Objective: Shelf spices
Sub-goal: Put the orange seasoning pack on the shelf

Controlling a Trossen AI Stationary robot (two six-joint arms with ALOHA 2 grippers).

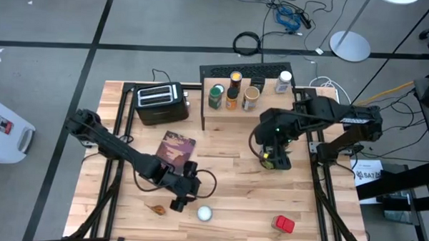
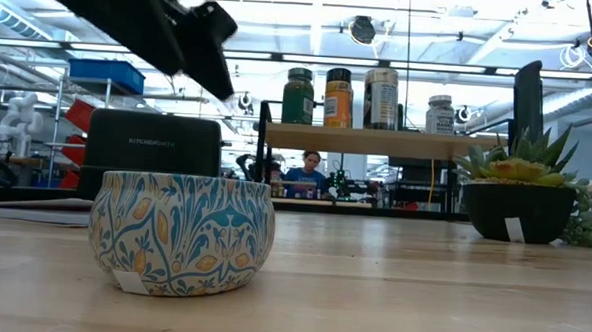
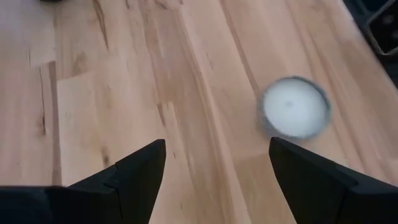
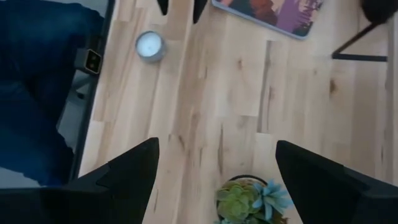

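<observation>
Left gripper (image 1: 181, 203) wide open, empty, lower centre of high view, near white-topped tin (image 1: 205, 213). Right gripper (image 1: 273, 160) open, empty, over plant (image 4: 249, 200). Shelf (image 1: 272, 107) upper centre. Risk: off-centre approach nudges round tin, skids.

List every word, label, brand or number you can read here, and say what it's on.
Toaster: a light line of brand lettering on its front, too small to read.
Spice jars on the shelf: labels too blurred to read.
Book: no legible title.
Nothing else readable.
</observation>
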